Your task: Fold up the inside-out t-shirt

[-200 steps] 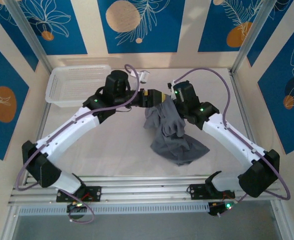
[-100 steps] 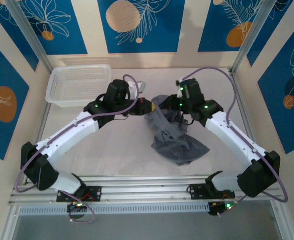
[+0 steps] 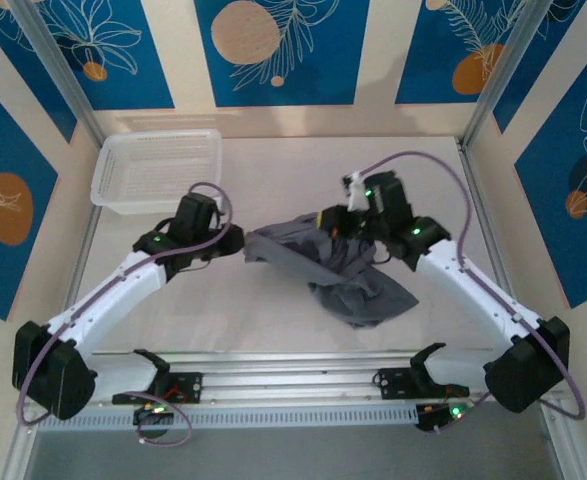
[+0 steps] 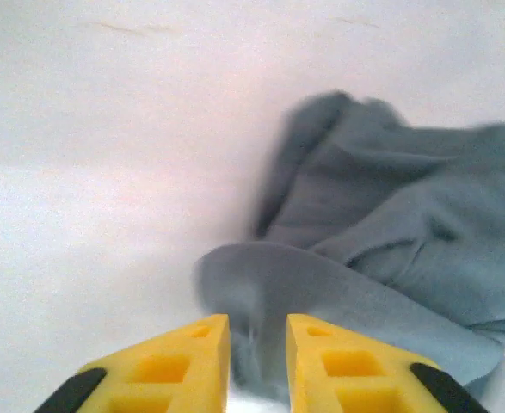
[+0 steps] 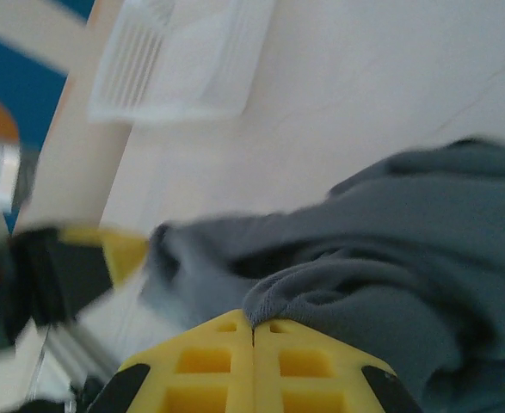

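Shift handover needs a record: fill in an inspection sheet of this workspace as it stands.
Surface: pale table, smooth, nothing spilled seen.
Job's things: slate-grey t-shirt, crumpled, held by the right claw only.
Clutter: white mesh-sided basket, empty, far left corner, apart from the shirt.
Claws: left claw partly open just off a shirt edge; right claw shut on a hem.
Cables: purple cable loops above the right arm; second purple cable arcs over the left arm.
Surroundings: blue leaf-print panels, aluminium posts.

no legible text, labels, brands, numbers or signs anywhere
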### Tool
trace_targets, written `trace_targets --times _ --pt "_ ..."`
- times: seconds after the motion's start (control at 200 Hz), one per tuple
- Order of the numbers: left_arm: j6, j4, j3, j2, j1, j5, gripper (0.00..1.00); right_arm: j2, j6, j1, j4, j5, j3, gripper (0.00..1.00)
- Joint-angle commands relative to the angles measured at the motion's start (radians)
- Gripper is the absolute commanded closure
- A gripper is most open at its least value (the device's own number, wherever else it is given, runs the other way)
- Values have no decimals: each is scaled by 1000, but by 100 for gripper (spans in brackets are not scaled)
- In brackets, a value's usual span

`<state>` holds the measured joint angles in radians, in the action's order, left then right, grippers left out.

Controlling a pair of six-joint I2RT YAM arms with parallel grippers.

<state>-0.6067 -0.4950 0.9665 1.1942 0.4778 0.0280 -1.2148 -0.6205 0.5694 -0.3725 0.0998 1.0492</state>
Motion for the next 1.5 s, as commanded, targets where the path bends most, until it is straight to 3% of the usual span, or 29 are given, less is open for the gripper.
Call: trace_targets --times 0.0,0.06,0.115,0.2,0.28,0.35,0.425,0.535,0.73,0.8,0.86,0.94,1.0,1.055,1.205,1.335,1.49 --pt "80 -159 20 -105 -55 -325 58 -49 16 172 107 146 -88 99" --pt "115 -153 33 -144 -61 -354 49 -82 21 218 74 186 -72 83" --pt "132 -131 39 -159 -62 -326 47 -52 18 223 31 147 -54 60" --pt "162 -35 38 -126 -59 -103 48 71 -22 163 -6 -43 -80 33" --pt "152 62 52 -31 -29 159 50 173 -128 -4 -22 -123 -158 36" --pt "169 96 105 68 54 255 49 185 -207 -162 -88 -136 -203 44" --pt "215 90 194 180 173 251 44 133 -200 -236 -145 -147 -216 47" --pt "279 2 379 379 297 201 34 -4 -147 -241 -157 -105 -196 39" --pt "326 -49 564 670 321 57 25 -194 -176 -243 -18 44 -137 32" --pt "324 -65 596 739 312 56 26 -250 -179 -236 -2 44 -103 34" --pt "304 -67 602 777 299 111 32 -294 -174 -232 -5 22 -85 41" --pt "261 -42 571 796 273 183 45 -327 -163 -230 -41 -19 -66 73" --pt "237 -14 536 797 253 230 66 -306 -164 -233 -36 -39 -90 92" --pt "225 21 501 790 235 281 100 -271 -161 -239 -9 -39 -130 100" --pt "159 118 400 702 148 333 100 -167 -165 -253 -10 -54 -210 100" --pt "78 186 331 552 19 383 100 47 -227 -241 -40 -134 -363 100" --pt "88 137 339 422 -75 357 100 381 -512 -112 -238 -324 -591 100"
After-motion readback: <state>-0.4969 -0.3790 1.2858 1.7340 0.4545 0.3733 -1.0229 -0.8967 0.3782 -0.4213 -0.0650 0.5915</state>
